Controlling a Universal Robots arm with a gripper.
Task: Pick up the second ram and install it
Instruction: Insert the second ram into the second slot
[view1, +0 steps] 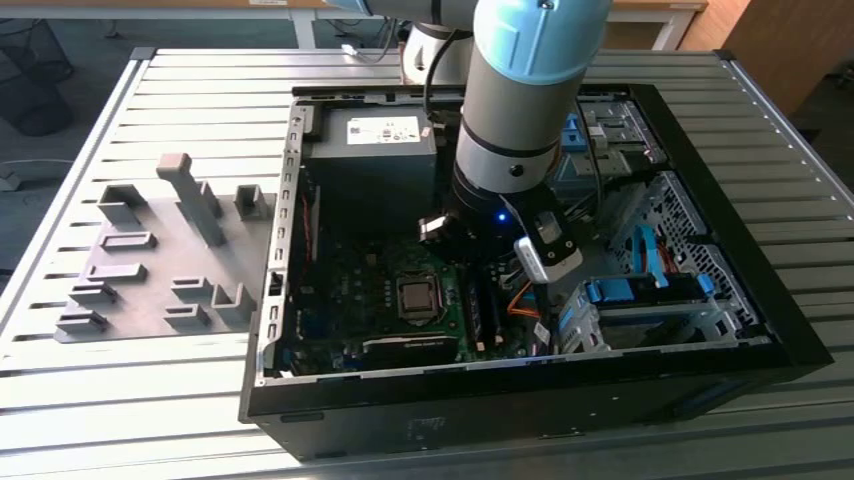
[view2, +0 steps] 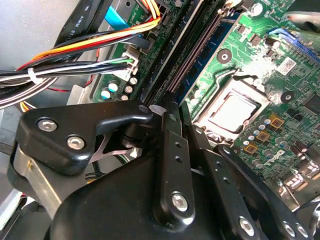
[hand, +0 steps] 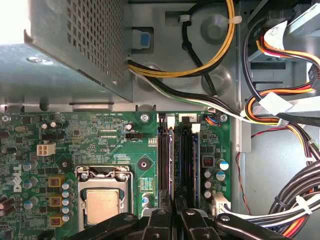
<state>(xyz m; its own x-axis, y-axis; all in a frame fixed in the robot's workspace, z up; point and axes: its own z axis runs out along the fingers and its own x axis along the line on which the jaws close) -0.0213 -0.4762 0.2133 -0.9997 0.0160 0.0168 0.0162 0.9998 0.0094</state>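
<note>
Tool: the tool (hand: 174, 212) sits low over the memory slots (hand: 177, 160), its fingers (view2: 172, 150) drawn narrow on the second ram (hand: 165, 165), a thin dark strip standing edge-on in a slot beside the processor (hand: 102, 205).
Risk: pressed askew, the stick could jam.
Around: a cable bundle (hand: 280, 115) crowds the slots; grey holder blocks (view1: 174, 250) rest on the table (view1: 187, 100).

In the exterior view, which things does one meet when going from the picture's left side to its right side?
Grey holder blocks on the table → power supply box inside the open computer case → square processor on the motherboard → robot arm reaching into the case → blue drive bay parts.
</note>
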